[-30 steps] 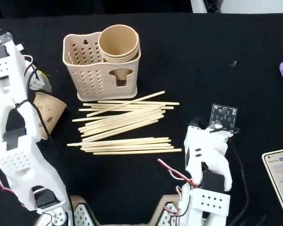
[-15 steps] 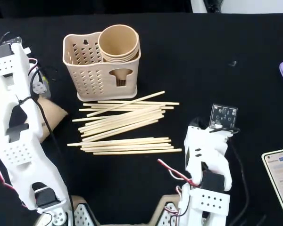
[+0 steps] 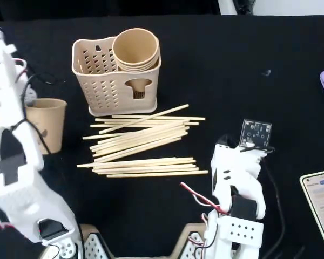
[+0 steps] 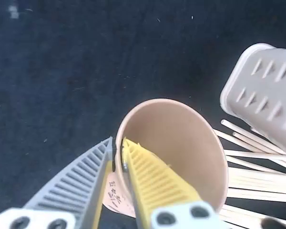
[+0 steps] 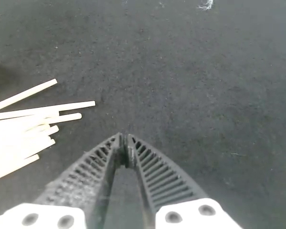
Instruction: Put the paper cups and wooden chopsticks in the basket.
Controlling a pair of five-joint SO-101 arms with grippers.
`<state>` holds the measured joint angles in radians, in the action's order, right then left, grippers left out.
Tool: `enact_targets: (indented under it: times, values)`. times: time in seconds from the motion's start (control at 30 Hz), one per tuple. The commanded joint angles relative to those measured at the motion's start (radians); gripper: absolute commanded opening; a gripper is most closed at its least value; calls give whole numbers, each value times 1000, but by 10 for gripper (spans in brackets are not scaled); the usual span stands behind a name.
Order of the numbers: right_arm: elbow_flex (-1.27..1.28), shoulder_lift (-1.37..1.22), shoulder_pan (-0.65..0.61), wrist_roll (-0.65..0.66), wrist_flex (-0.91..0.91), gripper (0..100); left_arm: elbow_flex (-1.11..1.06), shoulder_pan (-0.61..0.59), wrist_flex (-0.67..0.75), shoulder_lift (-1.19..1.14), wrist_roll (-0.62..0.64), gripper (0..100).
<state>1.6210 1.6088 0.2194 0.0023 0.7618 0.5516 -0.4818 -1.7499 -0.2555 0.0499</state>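
Beside the basket [image 3: 105, 86], left gripper [image 4: 118, 145] pinches paper cup [image 4: 181, 138] by rim. Looks light, thin-walled, prob crushes easy; rim's stiffest hold. Right gripper [image 5: 124, 143] pressed together, empty.

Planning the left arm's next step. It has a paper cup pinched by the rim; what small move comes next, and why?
Probably carry the paper cup over the basket, above the stacked cups. The left hand is shut on its rim, and it is beside the basket, not over it.

Matt paper cup [image 3: 52, 116]; smooth wooden chopsticks [image 3: 141, 138]; perforated plastic basket [image 3: 105, 89]; matt black cloth [image 3: 232, 70]
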Motion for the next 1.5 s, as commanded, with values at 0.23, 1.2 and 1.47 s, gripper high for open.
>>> enact_targets:
  times: [0.23, 1.2, 1.47]
  values:
    - [-13, 7, -8, 3, -15, 11, 4, 13, 184, 577, 206, 30]
    - [-7, 7, -3, 3, -14, 11, -351, 645, 867, 543, 431, 30]
    - [-7, 7, -3, 3, -14, 11, -392, 590, 937, 549, 431, 30]
